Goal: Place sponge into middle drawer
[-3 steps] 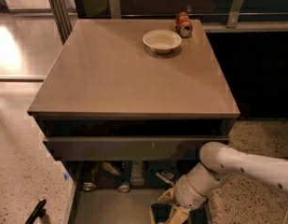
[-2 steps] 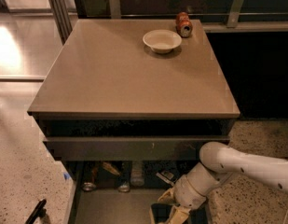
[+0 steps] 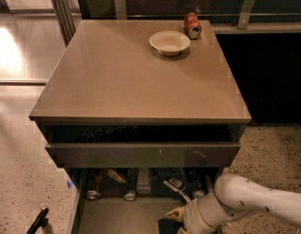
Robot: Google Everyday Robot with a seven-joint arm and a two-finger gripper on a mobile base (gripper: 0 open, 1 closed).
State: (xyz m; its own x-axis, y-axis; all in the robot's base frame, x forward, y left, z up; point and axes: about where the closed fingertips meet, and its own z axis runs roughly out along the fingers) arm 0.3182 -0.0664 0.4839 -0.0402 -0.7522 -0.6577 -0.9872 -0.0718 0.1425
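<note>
My white arm comes in from the bottom right and reaches down into the middle drawer (image 3: 116, 217), which stands pulled out with a flat grey floor between dark side walls. The gripper (image 3: 175, 222) is at the arm's end, low over the drawer's right part at the bottom edge of the view, mostly hidden by the wrist. The sponge (image 3: 173, 213) shows right at the gripper as a dark piece, tilted. It is held in the gripper.
Above, another drawer with a long grey-brown front panel (image 3: 140, 155) is slightly open. The tabletop (image 3: 130, 77) carries a white bowl (image 3: 169, 42) and a red can (image 3: 192, 25) at the back. Cans (image 3: 94, 193) and other small items lie at the middle drawer's back.
</note>
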